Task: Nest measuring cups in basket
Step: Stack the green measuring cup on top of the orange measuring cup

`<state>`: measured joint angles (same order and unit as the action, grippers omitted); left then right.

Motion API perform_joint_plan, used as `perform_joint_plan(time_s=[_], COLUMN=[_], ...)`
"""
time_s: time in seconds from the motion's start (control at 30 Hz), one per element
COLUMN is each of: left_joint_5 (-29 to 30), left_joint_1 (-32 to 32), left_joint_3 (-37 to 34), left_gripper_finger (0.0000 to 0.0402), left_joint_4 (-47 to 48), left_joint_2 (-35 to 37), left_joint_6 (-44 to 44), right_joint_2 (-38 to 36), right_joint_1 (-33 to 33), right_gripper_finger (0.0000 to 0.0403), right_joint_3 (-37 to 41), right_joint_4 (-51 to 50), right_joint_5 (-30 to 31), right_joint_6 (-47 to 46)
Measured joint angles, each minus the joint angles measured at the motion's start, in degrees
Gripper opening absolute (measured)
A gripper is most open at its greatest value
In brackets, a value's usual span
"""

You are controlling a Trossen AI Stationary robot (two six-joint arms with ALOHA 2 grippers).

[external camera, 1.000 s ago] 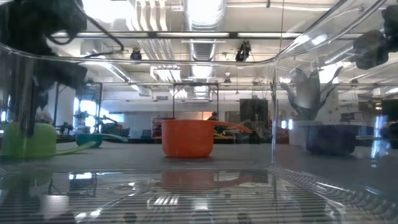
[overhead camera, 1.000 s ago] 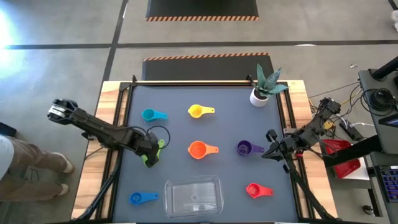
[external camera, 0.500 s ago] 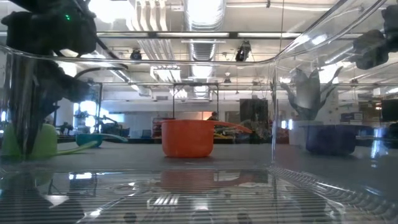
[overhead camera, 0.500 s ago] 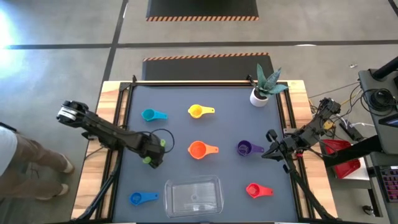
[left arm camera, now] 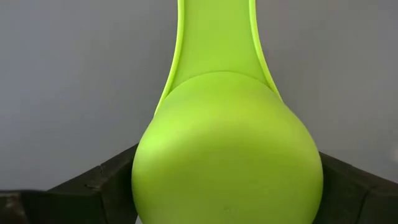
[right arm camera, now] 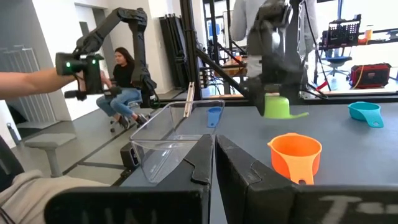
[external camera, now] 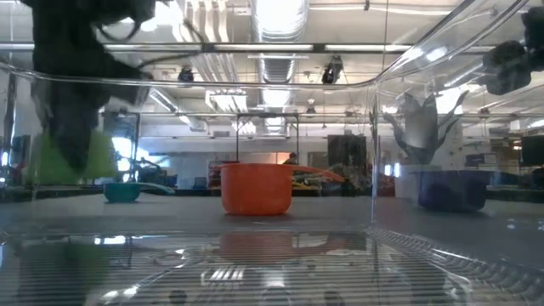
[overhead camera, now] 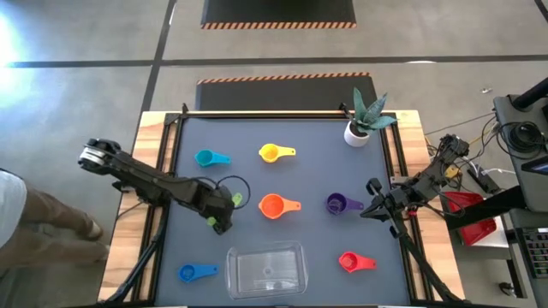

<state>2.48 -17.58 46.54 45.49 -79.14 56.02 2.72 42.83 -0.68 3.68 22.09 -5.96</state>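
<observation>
My left gripper [overhead camera: 221, 214] is shut on the green measuring cup [left arm camera: 227, 155], which hangs in the air left of the orange cup [overhead camera: 272, 205] and above the table in the low view [external camera: 72, 157]. The clear basket [overhead camera: 267, 269] sits at the table's near edge. The teal [overhead camera: 205, 158], yellow [overhead camera: 270, 153], purple [overhead camera: 336, 204], red [overhead camera: 349, 261] and blue [overhead camera: 187, 273] cups rest on their bases on the mat. My right gripper [overhead camera: 370, 204] is shut and waits just right of the purple cup. My left gripper pinches the green cup by its round bowl [left arm camera: 149, 180], one finger [left arm camera: 99, 183] on each side of it. It comes slanting down from the table's left. The flat handle [left arm camera: 214, 37] points away from the fingers. The cup is lifted clear of the table.
A white plant pot [overhead camera: 357, 133] stands at the far right corner. The mat lies bare between the cups. In the right wrist view, people and another robot arm show in the room beyond the table.
My left gripper has moved toward the table's right and a little toward its near edge, then risen. The green cup, which stood on the table a second ago, has gone along with it and is now lifted clear.
</observation>
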Motion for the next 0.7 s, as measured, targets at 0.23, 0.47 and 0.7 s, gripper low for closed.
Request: perform_joint_plan(time_s=[0.23, 0.47, 0.7], left_joint_5=[0.51, 1.12, 1.14], left_joint_1=[-2.36, -4.82, -4.83], left_joint_3=[-0.17, -5.98, -9.2], left_gripper_finger=[0.0319, 0.0319, 0.0319], left_joint_4=[-4.93, -22.83, -26.51], left_joint_2=[11.78, 22.44, 25.49], left_joint_6=[-0.03, -2.69, -3.03], right_joint_2=[0.0, 0.0, 0.0], right_joint_1=[0.0, -0.01, -0.02], right_gripper_finger=[0.0009, 0.0009, 0.0009], right_joint_3=[0.01, 0.0, 0.01], right_joint_4=[0.02, 0.01, 0.03], right_joint_5=[0.01, 0.0, 0.43], right_joint_6=[-0.02, -0.01, 5.77])
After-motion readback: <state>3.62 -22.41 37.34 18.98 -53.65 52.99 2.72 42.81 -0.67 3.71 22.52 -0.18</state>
